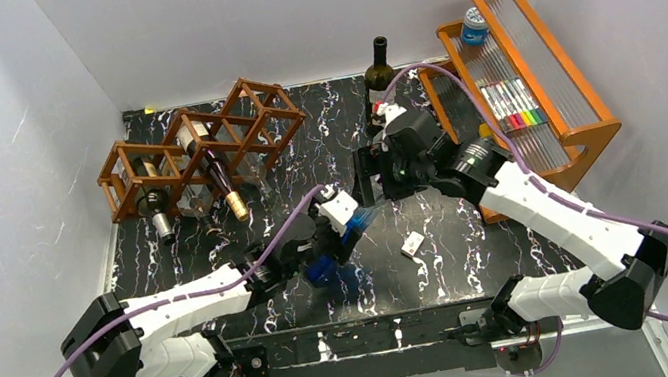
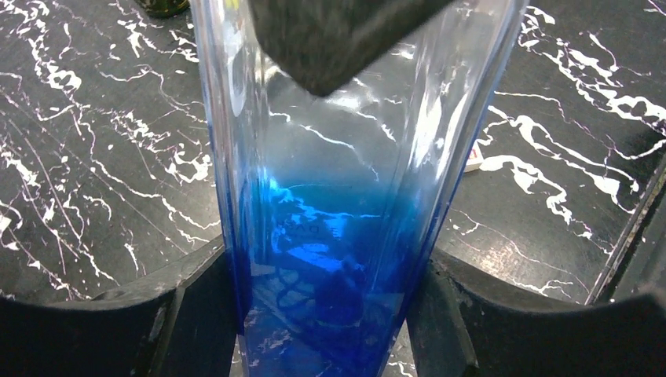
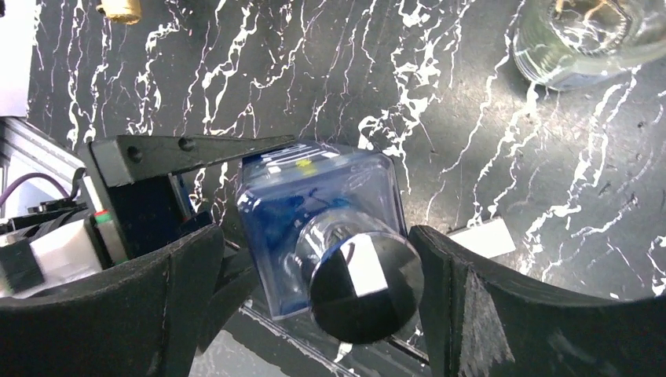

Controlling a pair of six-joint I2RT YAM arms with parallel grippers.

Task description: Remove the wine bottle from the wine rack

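The dark reddish-brown wine rack [image 1: 247,101] stands at the back left, with two wine bottles lying in its cells: one with a gold-foil top [image 1: 235,204] and one with a silver top [image 1: 161,230]. My left gripper [image 1: 338,236] is shut on a blue-tinted square glass bottle [image 1: 322,267] and holds it tilted above the table's middle. In the left wrist view both fingers [image 2: 196,314] press the bottle's sides [image 2: 330,259]. My right gripper [image 1: 370,188] is open, with its jaws on either side of the bottle's round black cap [image 3: 365,287].
A dark green bottle [image 1: 380,68] stands at the back centre. An orange wooden shelf [image 1: 545,140] with markers and a small jar stands at the right. A small white block [image 1: 412,244] lies on the black marble table [image 1: 482,256].
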